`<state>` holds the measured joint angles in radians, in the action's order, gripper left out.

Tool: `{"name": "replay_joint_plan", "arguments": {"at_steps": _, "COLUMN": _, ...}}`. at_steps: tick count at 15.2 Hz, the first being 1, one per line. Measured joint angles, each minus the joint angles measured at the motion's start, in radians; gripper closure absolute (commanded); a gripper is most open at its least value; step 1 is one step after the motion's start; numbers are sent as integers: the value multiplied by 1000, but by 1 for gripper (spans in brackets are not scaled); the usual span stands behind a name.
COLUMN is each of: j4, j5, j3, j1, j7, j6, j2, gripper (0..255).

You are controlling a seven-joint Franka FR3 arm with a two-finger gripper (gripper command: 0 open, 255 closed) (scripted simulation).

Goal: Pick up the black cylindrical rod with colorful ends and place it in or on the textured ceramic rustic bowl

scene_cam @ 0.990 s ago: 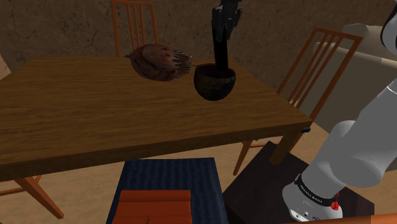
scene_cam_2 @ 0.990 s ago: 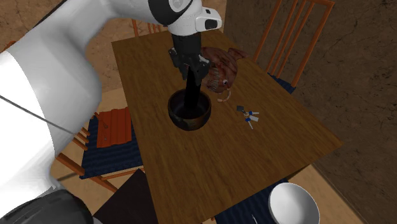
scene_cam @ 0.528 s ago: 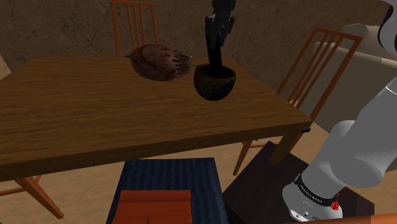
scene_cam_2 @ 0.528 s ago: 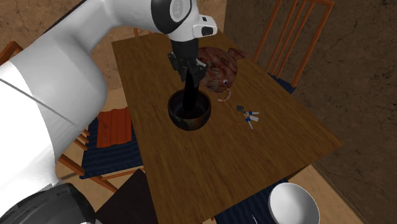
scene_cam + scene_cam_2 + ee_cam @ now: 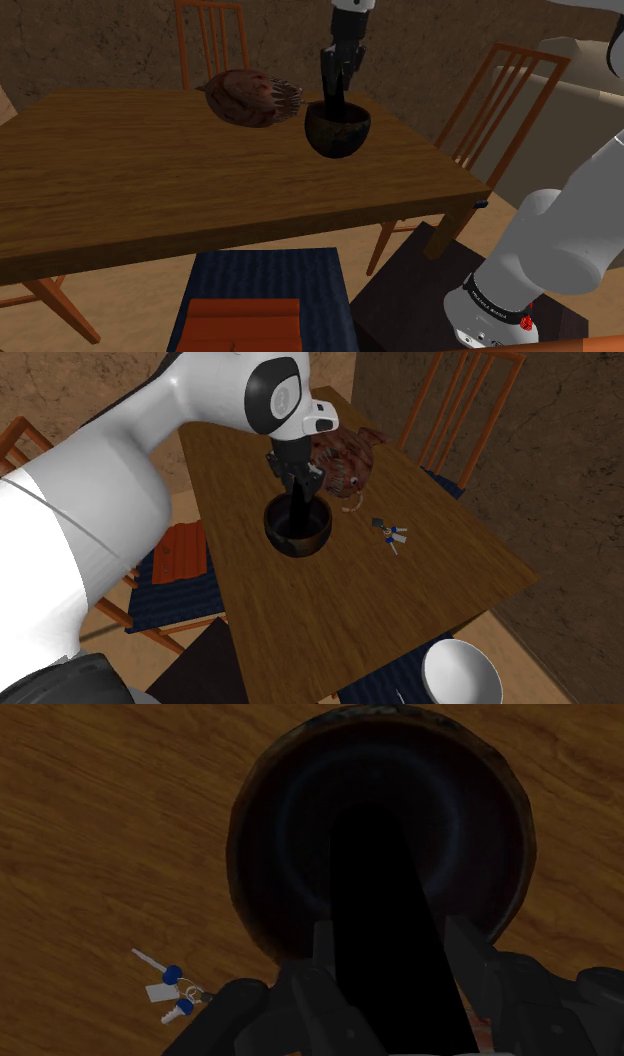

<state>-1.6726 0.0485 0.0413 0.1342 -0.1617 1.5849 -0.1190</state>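
Note:
A dark round bowl point(image 5: 338, 138) stands on the wooden table point(image 5: 120, 170), toward the shoulder view's right. My gripper point(image 5: 334, 92) hangs straight above it, shut on a black rod point(image 5: 333, 106) that stands upright with its lower end inside the bowl. From the second exterior view the gripper point(image 5: 298, 495) holds the rod point(image 5: 298, 518) down into the bowl point(image 5: 320, 538). Along the hand, the rod point(image 5: 385, 914) sits clasped at the gripper point(image 5: 395, 954), pointing into the bowl's dark inside point(image 5: 290, 804). The rod's coloured ends are hidden.
A brown lumpy toothed object point(image 5: 252, 97) lies just behind the bowl. A small blue-and-white trinket point(image 5: 390, 534) rests on the table beside the bowl. Wooden chairs point(image 5: 500, 100) ring the table. A white bowl point(image 5: 462, 674) sits low near the table's corner.
The gripper has come down with the rod, so more of the rod is inside the bowl. The bowl and the other objects have stayed put.

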Motion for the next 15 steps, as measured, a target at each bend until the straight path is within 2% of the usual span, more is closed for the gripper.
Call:
{"name": "replay_joint_plan", "arguments": {"at_steps": 3, "j4": -47, "j5": 0, "j3": -1, "j1": -1, "j7": 0, "j6": 40, "j2": -7, "gripper": 255}}
{"name": "replay_joint_plan", "arguments": {"at_steps": 9, "j4": -57, "j5": 0, "j3": -1, "j1": 0, "j7": -1, "j6": 49, "j2": -9, "gripper": 255}}
{"name": "replay_joint_plan", "arguments": {"at_steps": 10, "j4": -57, "j5": 0, "j3": -1, "j1": 0, "j7": -1, "j6": 49, "j2": -9, "gripper": 0}}
{"name": "replay_joint_plan", "arguments": {"at_steps": 15, "j4": -57, "j5": 0, "j3": -1, "j1": 0, "j7": -1, "j6": 49, "j2": -9, "gripper": 0}}
